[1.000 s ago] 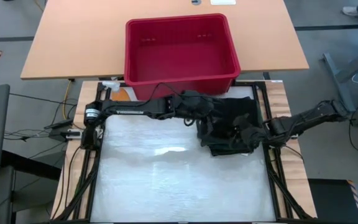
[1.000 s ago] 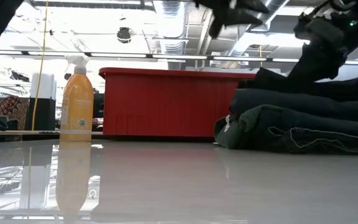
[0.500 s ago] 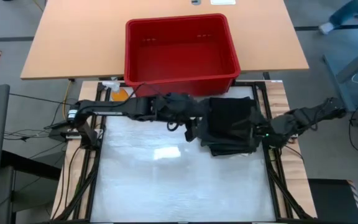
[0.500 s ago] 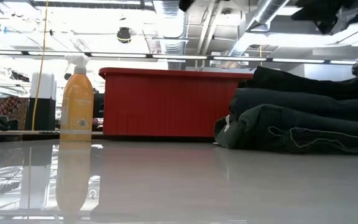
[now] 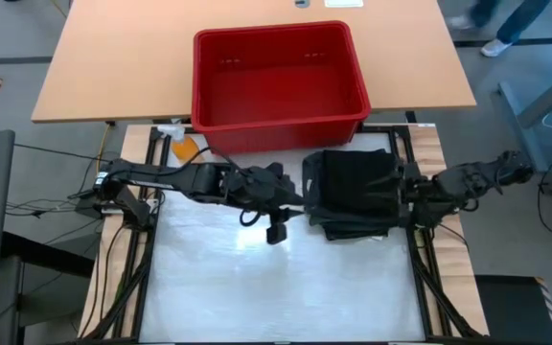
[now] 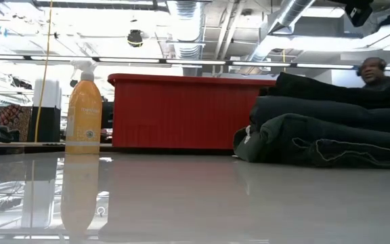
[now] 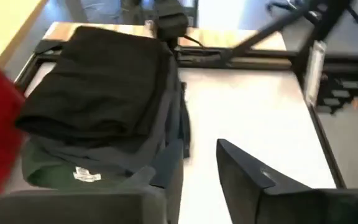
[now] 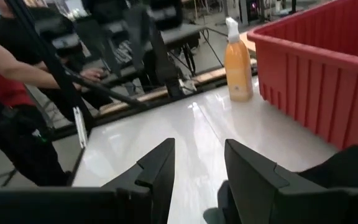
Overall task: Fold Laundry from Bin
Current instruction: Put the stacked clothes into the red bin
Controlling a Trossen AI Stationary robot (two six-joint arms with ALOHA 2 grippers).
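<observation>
The laundry is a folded stack (image 5: 353,192) at the table's far right: a black piece on top (image 7: 104,81), a charcoal one under it, a dark olive-green one with a white label (image 7: 82,176) at the bottom, resting on the white table top. The stack also shows in the low view (image 6: 330,129). The red bin (image 5: 278,77) stands behind it with nothing showing inside. My left gripper (image 5: 286,213) is open and empty, just left of the stack. My right gripper (image 5: 402,192) is open and empty at the stack's right edge.
An orange spray bottle (image 6: 84,112) stands at the table's far left beside the bin. The white table top (image 5: 257,278) lies open left of and in front of the stack. People show beyond the table in the right wrist view (image 8: 5,81).
My left gripper has drawn back off the top of the stack, toward the table's left and near edge. My right gripper has risen mostly out of the low view. The stack has stayed in place.
</observation>
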